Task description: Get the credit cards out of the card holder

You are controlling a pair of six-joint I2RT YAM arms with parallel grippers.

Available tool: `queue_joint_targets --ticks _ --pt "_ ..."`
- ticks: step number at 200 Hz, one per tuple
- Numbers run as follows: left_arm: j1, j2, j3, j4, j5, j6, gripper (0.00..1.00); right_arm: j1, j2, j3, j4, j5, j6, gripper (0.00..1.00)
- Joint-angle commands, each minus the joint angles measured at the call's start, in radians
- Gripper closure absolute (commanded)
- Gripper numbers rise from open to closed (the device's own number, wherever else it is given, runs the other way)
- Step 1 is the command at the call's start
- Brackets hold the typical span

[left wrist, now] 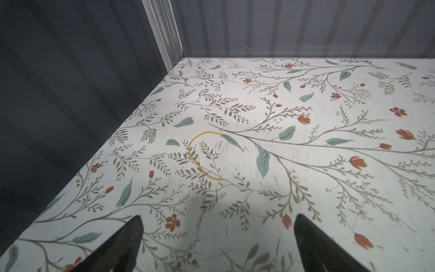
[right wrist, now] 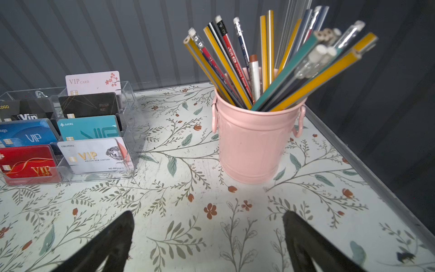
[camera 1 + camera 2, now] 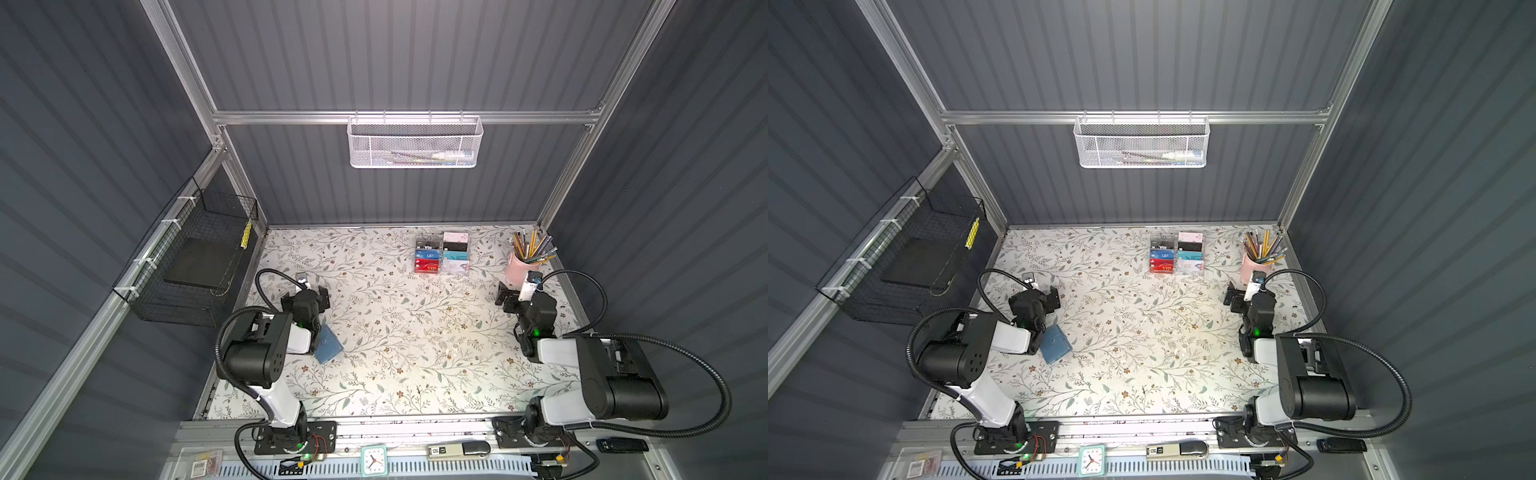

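Note:
The card holder [image 3: 329,345] [image 3: 1056,344] is a slate-blue folded wallet lying shut on the floral table, at the left beside my left forearm. The credit cards are hidden while it is folded. My left gripper [image 3: 323,298] [image 3: 1054,297] [image 1: 217,219] hovers open a little behind the card holder, over bare table and holding nothing. At the right side, just in front of the pencil bucket, my right gripper [image 3: 503,297] [image 3: 1232,297] [image 2: 208,214] is also open and empty. The card holder shows in neither wrist view.
A clear acrylic rack [image 3: 442,256] [image 2: 138,131] with several cards stands at the back centre-right. A pink bucket [image 3: 516,268] [image 2: 251,146] of pencils sits in the back right corner. A black wire basket [image 3: 195,266] hangs on the left wall, a white mesh basket [image 3: 415,143] on the back rail.

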Motion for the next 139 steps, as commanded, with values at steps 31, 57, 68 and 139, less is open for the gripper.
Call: queue_joint_targets --ticks 31,57,68,139 --pt "-0.002 0.006 0.002 0.007 -0.007 0.003 0.0 0.0 0.001 0.017 0.005 -0.011 -0.012 0.01" --pt "-0.002 0.006 0.003 0.007 -0.007 0.004 0.0 -0.002 0.001 0.02 0.001 -0.015 -0.012 0.01" --pt "-0.002 0.007 0.001 0.008 -0.007 0.003 0.0 -0.002 0.001 0.018 0.002 -0.016 -0.013 0.01" --pt "-0.002 0.004 -0.001 0.01 -0.003 0.001 0.0 -0.006 -0.001 0.018 -0.002 -0.099 -0.039 0.01"
